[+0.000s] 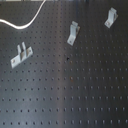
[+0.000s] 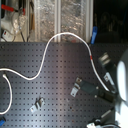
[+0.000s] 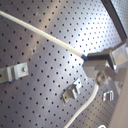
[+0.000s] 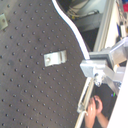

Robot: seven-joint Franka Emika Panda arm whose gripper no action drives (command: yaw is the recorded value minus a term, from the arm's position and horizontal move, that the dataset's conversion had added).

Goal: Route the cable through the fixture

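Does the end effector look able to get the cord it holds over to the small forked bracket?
Probably yes. The end effector grips the cable, and the board around the fixture looks bare, so nothing seems to block the way.

All four pictures are low in resolution and soft. In the first exterior view the dark perforated desk (image 1: 75,95) is evenly lit, without strong shadows. In the second exterior view the arm (image 2: 121,75) is overexposed and smeared by blur. In the first wrist view glare spreads across the desk around the cable (image 3: 45,35). The second wrist view's background beyond the desk is out of focus.
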